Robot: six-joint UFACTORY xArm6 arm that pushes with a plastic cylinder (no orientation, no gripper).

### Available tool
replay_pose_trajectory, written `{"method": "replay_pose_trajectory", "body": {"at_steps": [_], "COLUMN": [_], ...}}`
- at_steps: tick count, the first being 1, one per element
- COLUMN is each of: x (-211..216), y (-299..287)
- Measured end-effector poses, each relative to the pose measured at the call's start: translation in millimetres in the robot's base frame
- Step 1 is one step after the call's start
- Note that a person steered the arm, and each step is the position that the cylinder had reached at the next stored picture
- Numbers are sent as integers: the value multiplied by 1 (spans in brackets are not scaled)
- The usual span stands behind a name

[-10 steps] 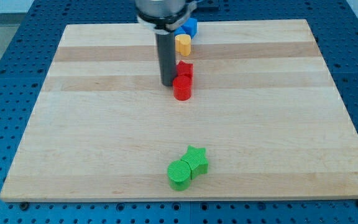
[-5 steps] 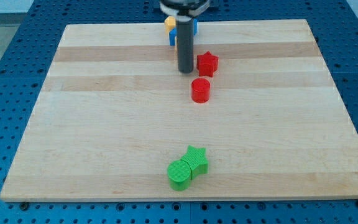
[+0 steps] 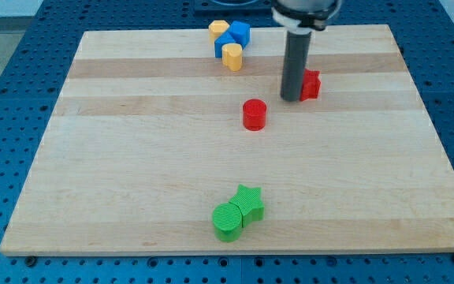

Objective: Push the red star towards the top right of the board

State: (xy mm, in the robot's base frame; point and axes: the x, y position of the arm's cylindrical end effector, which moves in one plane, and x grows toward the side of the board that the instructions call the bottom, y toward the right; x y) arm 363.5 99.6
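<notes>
Green cylinder touching green star near view's bottom. Red cylinder mid-board. My tip touches the red star on its left side, upper right-centre of board. No fingers, just a rod. Yellow blocks and blue blocks cluster at top.

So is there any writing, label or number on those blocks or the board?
None can be read: the board, the red star, the red cylinder, the green blocks and the blue and yellow blocks at the view's top are all plain. My tip bears nothing either.
</notes>
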Motion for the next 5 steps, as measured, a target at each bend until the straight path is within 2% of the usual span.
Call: {"method": "replay_pose_trajectory", "body": {"at_steps": [2,3,5], "x": [-54,-71,-4], "y": [81,98,-37]}}
